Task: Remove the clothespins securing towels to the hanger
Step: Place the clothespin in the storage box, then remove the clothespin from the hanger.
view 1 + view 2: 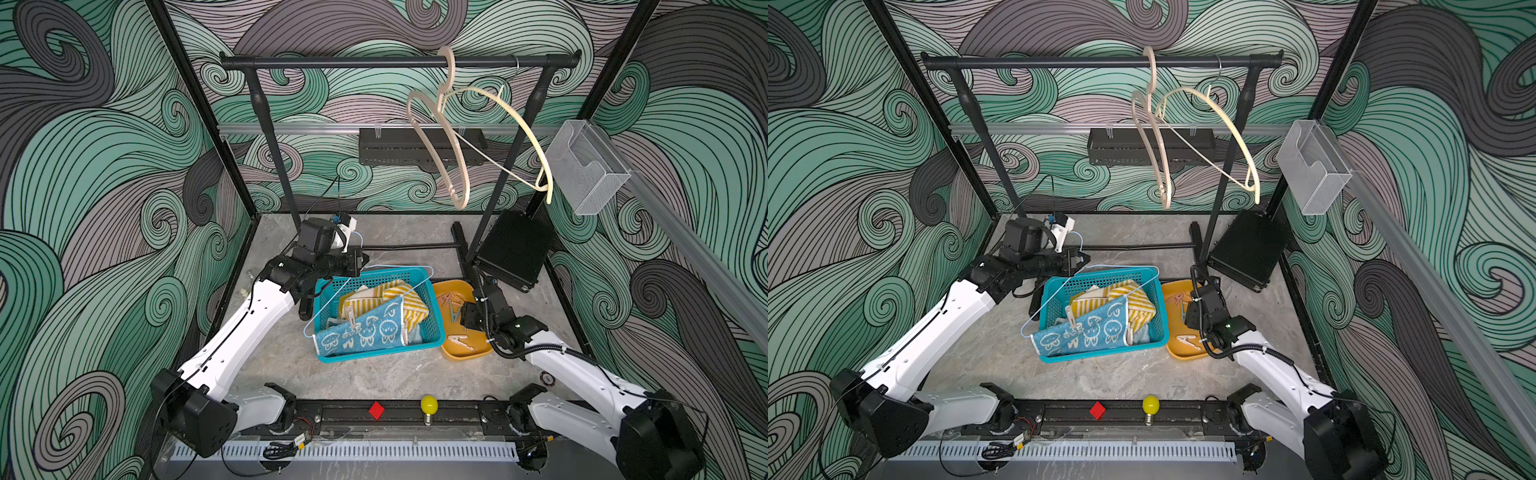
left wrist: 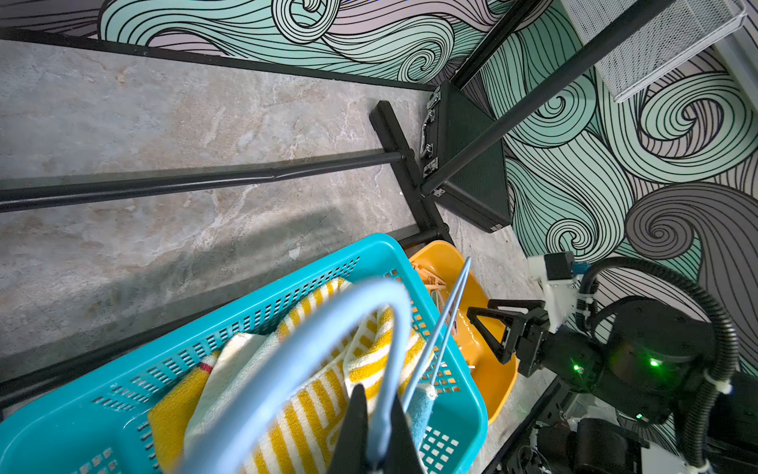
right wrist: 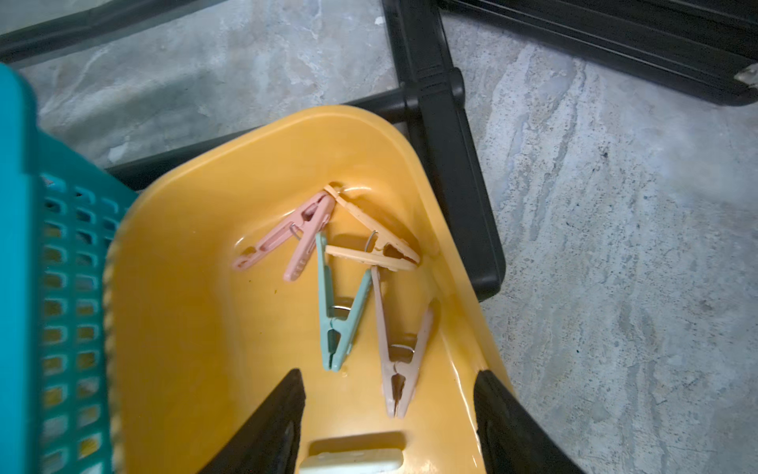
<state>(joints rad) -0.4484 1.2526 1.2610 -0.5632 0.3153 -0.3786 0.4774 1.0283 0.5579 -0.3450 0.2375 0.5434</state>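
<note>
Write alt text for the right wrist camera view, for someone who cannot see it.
The right gripper, fingers spread open, hangs over a yellow tray holding loose clothespins in pink, peach and teal. A teal basket stands beside the tray on the grey marbled table, with a black rack foot beyond.

Teal basket (image 1: 374, 354); orange-yellow tray (image 3: 184, 328); clothespins (image 3: 340, 320) pink, peach, teal-green. Bunny towel (image 1: 361, 332) blue with white figures; striped towel (image 1: 409, 299) yellow-white; wire hanger (image 2: 320, 314) pale blue.
</note>
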